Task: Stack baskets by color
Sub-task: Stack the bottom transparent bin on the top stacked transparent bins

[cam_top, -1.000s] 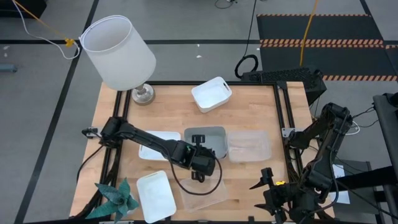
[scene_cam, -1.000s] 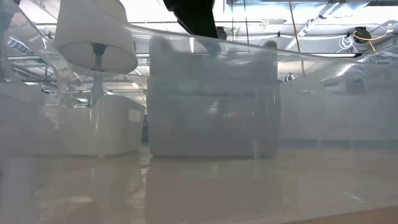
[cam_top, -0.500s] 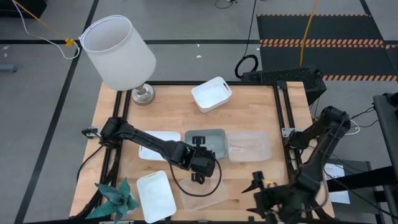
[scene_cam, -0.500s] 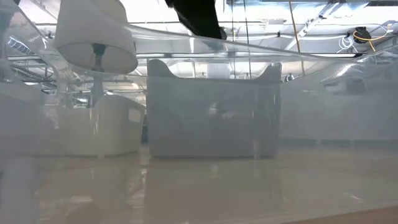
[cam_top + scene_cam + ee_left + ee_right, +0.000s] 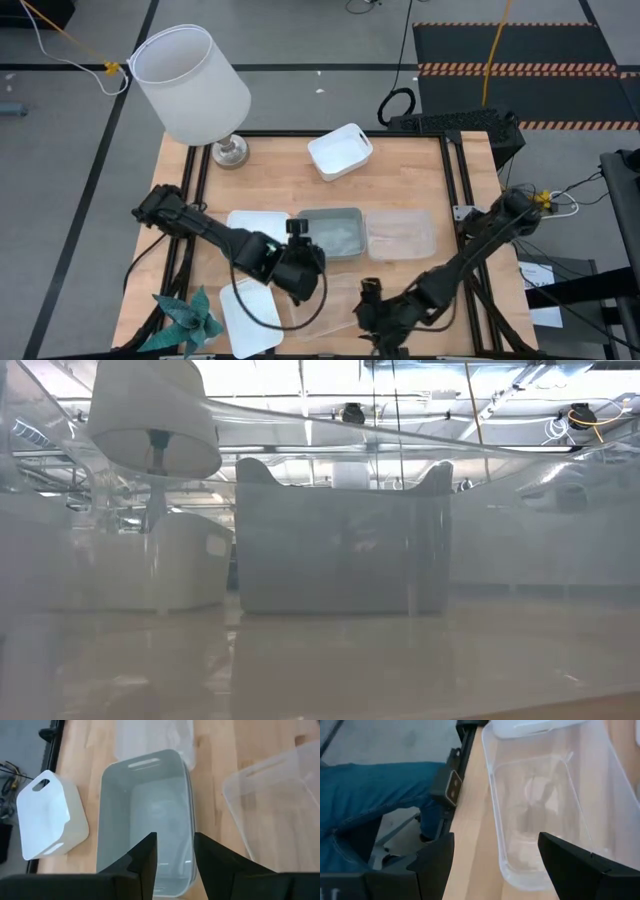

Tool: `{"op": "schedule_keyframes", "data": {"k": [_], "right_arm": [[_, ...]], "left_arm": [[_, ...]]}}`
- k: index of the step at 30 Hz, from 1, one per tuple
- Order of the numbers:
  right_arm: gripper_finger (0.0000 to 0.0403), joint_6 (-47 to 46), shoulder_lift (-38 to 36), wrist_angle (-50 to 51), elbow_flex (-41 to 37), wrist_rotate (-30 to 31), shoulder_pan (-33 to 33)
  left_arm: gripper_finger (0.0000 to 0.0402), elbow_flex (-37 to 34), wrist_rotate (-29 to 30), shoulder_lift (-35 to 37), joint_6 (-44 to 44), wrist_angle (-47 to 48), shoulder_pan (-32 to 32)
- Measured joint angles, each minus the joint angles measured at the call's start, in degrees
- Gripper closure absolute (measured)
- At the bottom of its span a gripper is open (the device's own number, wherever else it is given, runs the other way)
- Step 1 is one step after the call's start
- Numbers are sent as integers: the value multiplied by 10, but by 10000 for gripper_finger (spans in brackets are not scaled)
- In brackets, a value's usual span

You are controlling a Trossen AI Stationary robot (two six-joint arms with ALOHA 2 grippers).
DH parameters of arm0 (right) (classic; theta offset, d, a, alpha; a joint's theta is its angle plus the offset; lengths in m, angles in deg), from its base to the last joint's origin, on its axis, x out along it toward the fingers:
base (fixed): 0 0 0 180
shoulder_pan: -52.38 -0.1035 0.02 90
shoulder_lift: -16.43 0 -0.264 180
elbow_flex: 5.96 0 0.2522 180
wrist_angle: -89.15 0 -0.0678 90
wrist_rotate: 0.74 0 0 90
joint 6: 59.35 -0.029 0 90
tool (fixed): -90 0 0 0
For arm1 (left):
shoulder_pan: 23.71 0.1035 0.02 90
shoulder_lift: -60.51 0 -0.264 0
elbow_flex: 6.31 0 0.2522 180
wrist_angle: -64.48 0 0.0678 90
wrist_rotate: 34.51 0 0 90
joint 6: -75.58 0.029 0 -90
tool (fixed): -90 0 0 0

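Left gripper [image 5: 296, 232]: you will find it over the middle of the counter [image 5: 400, 160], at the near end of the grey-blue basket [image 5: 330, 232]. Its fingers [image 5: 145, 857] stand a little apart and empty, hanging above that end of the basket without visibly touching the rim. From its wrist you look down into the grey-blue basket, which shows a second rim nested inside it.

Right gripper [image 5: 368, 300]: you will find it low at the front edge of the counter, beside the clear basket [image 5: 325, 312] lying there. Fingers spread wide, holding nothing; the clear basket lies between and just ahead of them in its wrist view, not gripped.

Around the left gripper:
- white basket [image 5: 255, 228], flat, just beside the grey-blue basket on the left arm's side;
- second white basket [image 5: 249, 316], at the front left, next to the clear basket;
- second clear basket [image 5: 400, 234], just beside the grey-blue basket on the right arm's side.

Farther off:
- third white basket [image 5: 340, 151], alone near the back edge, turned at an angle;
- lamp [image 5: 190, 85] with a large white shade, at the back left corner;
- small green plant [image 5: 185, 318], at the front left corner.

Beyond the front edge, the right wrist view shows a person's leg in blue trousers [image 5: 375, 790].
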Motion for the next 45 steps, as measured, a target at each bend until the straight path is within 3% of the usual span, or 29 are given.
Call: {"op": "schedule_keyframes", "data": {"k": [9, 20, 45], "right_arm": [[122, 64, 108, 22, 102, -23, 7], [129, 72, 145, 57, 118, -21, 21], [283, 114, 145, 91, 98, -24, 20]], "left_arm": [[270, 0, 12, 0, 0, 29, -28], [270, 0, 16, 0, -5, 29, -23], [270, 0, 16, 0, -8, 26, -20]]}}
